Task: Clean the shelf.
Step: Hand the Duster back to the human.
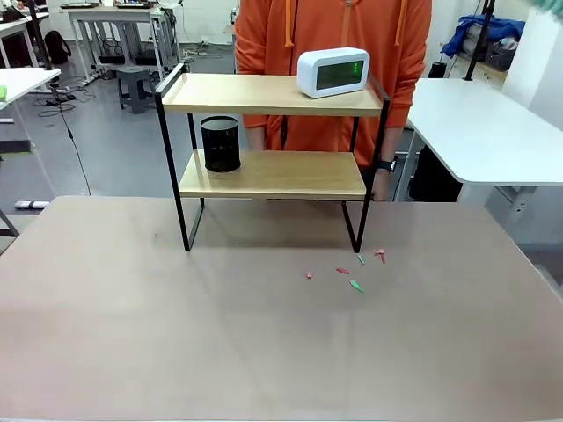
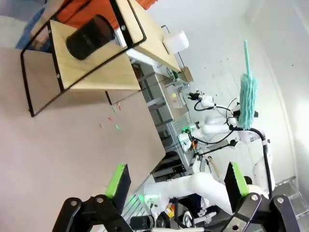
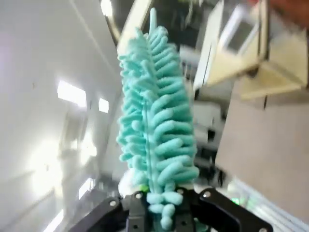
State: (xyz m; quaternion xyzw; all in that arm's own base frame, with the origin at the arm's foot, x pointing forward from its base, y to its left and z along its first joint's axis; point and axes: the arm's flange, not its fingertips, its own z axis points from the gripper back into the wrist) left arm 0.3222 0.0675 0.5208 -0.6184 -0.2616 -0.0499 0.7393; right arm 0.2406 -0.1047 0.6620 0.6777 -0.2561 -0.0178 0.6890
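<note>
Where the beige tabletop (image 1: 176,334) meets its far edge, stands the shelf (image 1: 273,171) — upright on four black legs, long axis running left to right across the front view, parallel to the far edge, open front facing the robot. Behind it, a person in an orange hoodie (image 1: 330,35), one hand (image 1: 380,183) down by the shelf's right rear leg.

On the top board, toward the right end, sits a white digital clock (image 1: 332,72), display turned to the robot. On the lower board, at the left end, stands upright a black mesh cup (image 1: 221,143). Just in front of the right front leg, lying on the tabletop, a few small red and green scraps (image 1: 354,272).

Seen from the left wrist, the shelf (image 2: 96,72) appears rolled sideways, with the cup (image 2: 90,36) on its board. Left gripper (image 2: 176,181) held above the table, well apart from the shelf, green pads (image 2: 117,180) spread wide with nothing between.

Right gripper (image 3: 161,215) clamped on the base of a teal fluffy duster (image 3: 157,130) — duster pointing straight up away from the fingers, shelf (image 3: 251,58) blurred beyond it. Same duster (image 2: 248,96) visible far off from the left wrist.
</note>
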